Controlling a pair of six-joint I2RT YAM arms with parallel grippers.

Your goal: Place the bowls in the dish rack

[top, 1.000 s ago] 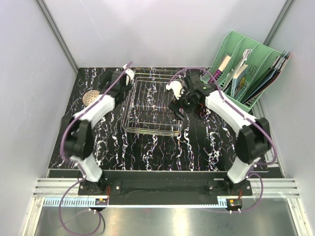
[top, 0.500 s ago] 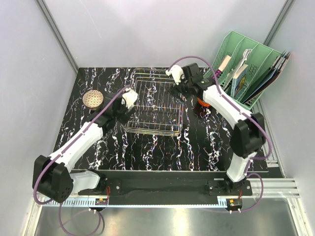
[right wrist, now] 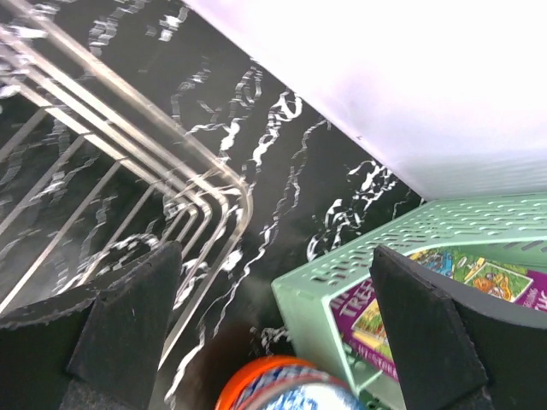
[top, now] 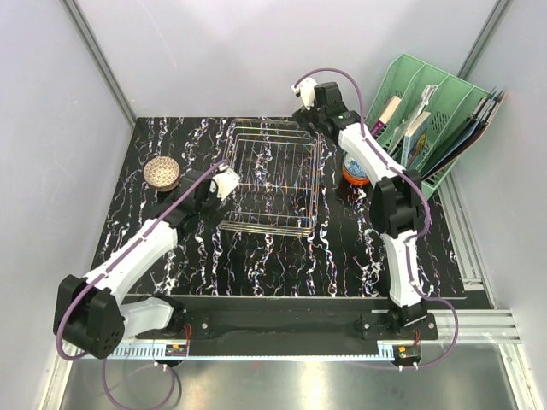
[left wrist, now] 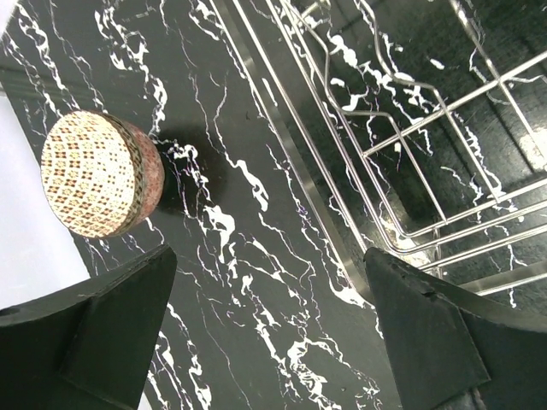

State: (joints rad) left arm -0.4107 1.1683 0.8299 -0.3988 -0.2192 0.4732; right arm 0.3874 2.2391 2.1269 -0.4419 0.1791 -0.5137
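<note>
Reach-for-bowl step; none loaded, dish rack empty. Left jaws wide open, nothing held, beside rack's left edge; pink bowl farther left. Right jaws fully open, empty, near rack's far-right corner; orange-rimmed bowl by green organiser. Next: drop over a rim, pinch.

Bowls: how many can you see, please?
3. A patterned bowl left of the dish rack; an orange-red bowl and a blue-and-white bowl stacked beside the green organiser. More may be hidden in that stack.
</note>
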